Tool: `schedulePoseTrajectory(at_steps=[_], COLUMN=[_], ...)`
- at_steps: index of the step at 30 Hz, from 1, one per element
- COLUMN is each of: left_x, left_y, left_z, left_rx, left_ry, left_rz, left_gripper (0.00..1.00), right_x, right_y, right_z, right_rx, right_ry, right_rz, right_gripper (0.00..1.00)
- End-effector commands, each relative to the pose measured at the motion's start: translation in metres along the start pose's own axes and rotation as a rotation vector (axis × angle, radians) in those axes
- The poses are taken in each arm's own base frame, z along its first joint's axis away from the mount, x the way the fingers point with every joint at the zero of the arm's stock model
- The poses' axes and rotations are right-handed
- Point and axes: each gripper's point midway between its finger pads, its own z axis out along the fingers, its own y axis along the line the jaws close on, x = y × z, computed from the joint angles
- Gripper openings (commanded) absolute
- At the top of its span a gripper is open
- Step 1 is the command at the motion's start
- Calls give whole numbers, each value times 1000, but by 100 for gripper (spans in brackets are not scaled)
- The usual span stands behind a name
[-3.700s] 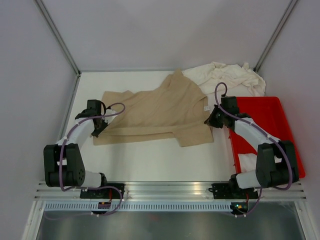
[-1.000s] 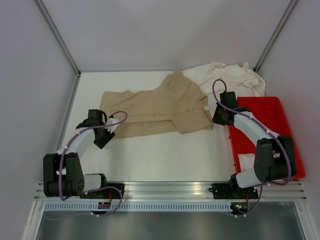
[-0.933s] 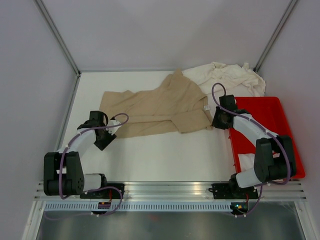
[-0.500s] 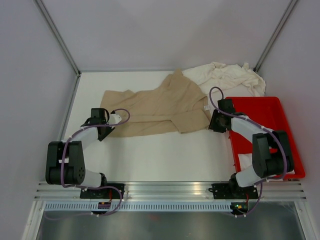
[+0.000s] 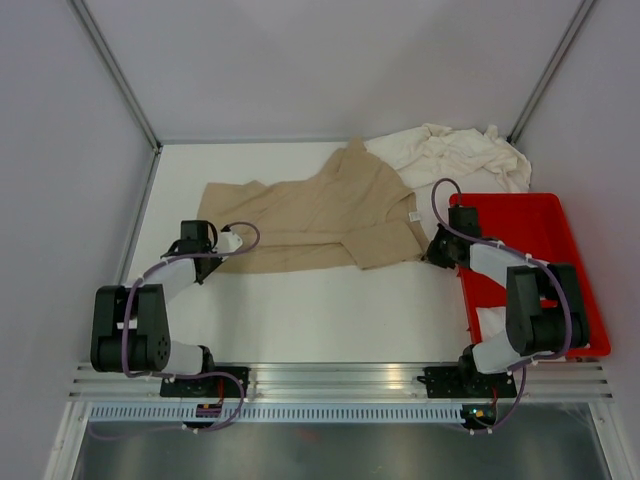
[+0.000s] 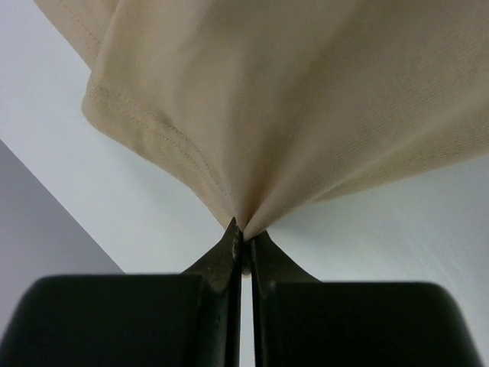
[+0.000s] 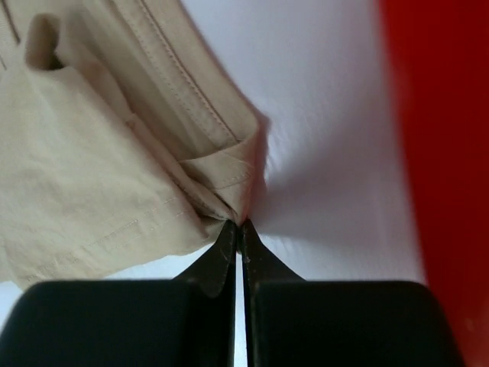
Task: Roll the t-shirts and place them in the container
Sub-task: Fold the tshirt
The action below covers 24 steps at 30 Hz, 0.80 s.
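A tan t-shirt point(image 5: 320, 215) lies spread and partly folded across the middle of the white table, with a small white label point(image 5: 411, 215) near its right edge. My left gripper point(image 5: 222, 245) is shut on the shirt's left edge; the left wrist view shows the cloth point(image 6: 306, 115) pinched at the tips point(image 6: 244, 233). My right gripper point(image 5: 432, 252) is shut on the shirt's right hem, where the right wrist view shows the folded fabric point(image 7: 114, 168) caught at the tips point(image 7: 238, 228). Cream-white t-shirts point(image 5: 450, 155) lie heaped at the back right.
A red plastic tray point(image 5: 560, 250) stands at the right, close beside my right arm, and shows as a red band in the right wrist view point(image 7: 443, 115). Grey walls and metal posts close in the table on three sides.
Both grippers have closed in on the tan shirt's ends. The left gripper moved down onto the left edge. The right gripper slid down to the right hem. The near edge has shifted back.
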Motion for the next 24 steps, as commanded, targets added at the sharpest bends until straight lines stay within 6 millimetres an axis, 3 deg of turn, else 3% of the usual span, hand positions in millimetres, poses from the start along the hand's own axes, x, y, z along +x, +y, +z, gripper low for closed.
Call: schedulePoseTrajectory(at_steps=[1,6,11,17,19,20,21,24], left_x=[16,19,41,56,56,56,55,49], left_y=[11,7,-13,-22,-24,-25,-25,-16], left_z=[-13,-27,-32,-42,-43,-43,-44,-48], left_rx=[-29,2,58,112,127,133,135,114], left_ry=[34,27,70,106,103,101,98,87], left_rz=[43,75,151,169,170,170,170,154], left_gripper=[2,2,2,2,13,33,42,52], right_x=[11,27,56,80,90,90,90,83], right_y=[-26,-27,-41,-33,-31,-30,-33,-36], right_z=[-15,-38,-54,-70,-70,-71,-72,-78], right_rx=[60,55,108,109,107,102,115,142], right_ry=[2,34,99,98,109,104,94,60], right_rz=[66,76,80,86,96,99,106,108], right_gripper=[0,0,0,0,4,17,25,37])
